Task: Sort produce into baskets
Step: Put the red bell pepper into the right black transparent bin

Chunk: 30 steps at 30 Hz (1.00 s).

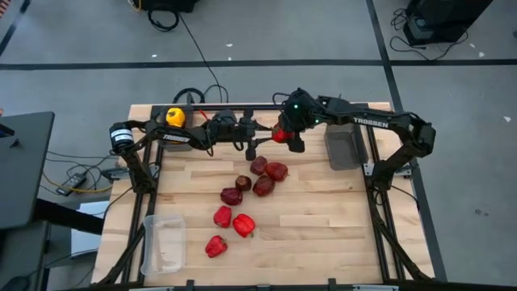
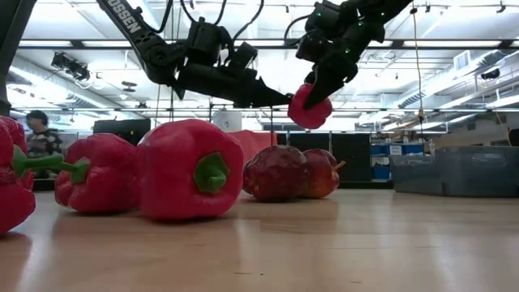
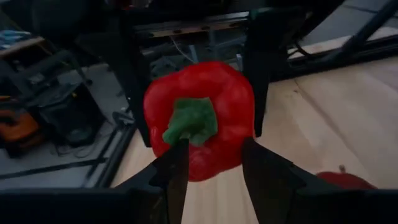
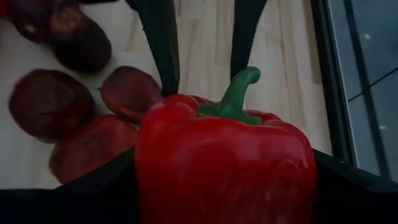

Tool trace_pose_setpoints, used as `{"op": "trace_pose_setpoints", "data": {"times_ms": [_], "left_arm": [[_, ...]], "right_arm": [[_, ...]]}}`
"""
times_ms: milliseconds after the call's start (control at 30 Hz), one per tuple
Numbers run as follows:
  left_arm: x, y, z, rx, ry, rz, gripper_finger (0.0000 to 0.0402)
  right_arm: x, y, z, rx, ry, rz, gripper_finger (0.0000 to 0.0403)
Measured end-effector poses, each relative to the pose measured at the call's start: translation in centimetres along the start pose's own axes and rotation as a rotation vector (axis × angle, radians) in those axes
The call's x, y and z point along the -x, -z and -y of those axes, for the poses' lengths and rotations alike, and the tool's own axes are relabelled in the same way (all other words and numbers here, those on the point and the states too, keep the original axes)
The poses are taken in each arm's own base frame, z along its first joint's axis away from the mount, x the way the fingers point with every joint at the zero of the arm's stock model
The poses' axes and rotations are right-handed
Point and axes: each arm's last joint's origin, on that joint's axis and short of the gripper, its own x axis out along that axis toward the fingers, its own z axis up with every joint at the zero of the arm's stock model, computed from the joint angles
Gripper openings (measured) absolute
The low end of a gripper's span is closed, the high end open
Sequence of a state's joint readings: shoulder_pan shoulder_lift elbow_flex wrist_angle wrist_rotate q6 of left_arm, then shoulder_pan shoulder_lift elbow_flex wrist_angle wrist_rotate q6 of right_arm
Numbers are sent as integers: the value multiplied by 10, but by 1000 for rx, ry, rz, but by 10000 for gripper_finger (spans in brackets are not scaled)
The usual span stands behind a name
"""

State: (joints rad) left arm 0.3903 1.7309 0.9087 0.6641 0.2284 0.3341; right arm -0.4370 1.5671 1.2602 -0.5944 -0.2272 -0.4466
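A glossy red bell pepper (image 1: 280,136) hangs above the table's far middle, with my right gripper (image 1: 284,139) shut on it. Its green stem (image 4: 239,87) points toward the table's left. My left gripper (image 1: 249,137) reaches in level from the left, open. Its two fingers (image 4: 163,50) stand on either side of the stem. On the table lie several dark maroon fruits (image 1: 260,179) and three red peppers (image 1: 229,228). A dark grey basket (image 1: 346,148) sits at the right and a clear one (image 1: 164,242) near left. My right gripper pinches the pepper's body by two opposite sides (image 3: 252,93) between its two fingers (image 3: 258,68). The fingers slant down from above and from the table's right. The pepper hangs clear of the table, lying over with its stem toward the left. Whether my left gripper touches the stem (image 3: 186,127), I cannot tell.
A yellow pepper (image 1: 175,117) lies at the far left, behind my left arm. The maroon fruits and red peppers spread from the table's middle toward its near left. Bare wood shows near right (image 1: 323,234).
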Motion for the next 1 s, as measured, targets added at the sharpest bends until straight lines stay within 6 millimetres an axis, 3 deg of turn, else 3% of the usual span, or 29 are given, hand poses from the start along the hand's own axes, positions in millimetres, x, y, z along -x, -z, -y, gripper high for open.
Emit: {"op": "trace_pose_setpoints", "data": {"times_ms": [133, 333, 567, 767, 1000], "left_arm": [[3, -5, -5, -7, -83, -7, 152], [4, -4, -3, -1, -75, -36, 152], [4, 3, -1, 23, -50, -101, 152], [5, 8, 1, 54, -31, -152, 152], [4, 4, 10, 157, -13, -156, 152]], "right_arm": [[8, 2, 4, -33, -79, 52, 334], [21, 4, 0, -101, -263, 122, 333], [11, 40, -19, -229, -301, 155, 334], [3, 74, -57, -310, -315, 245, 333], [-9, 94, -116, -286, -133, 340, 333]]}}
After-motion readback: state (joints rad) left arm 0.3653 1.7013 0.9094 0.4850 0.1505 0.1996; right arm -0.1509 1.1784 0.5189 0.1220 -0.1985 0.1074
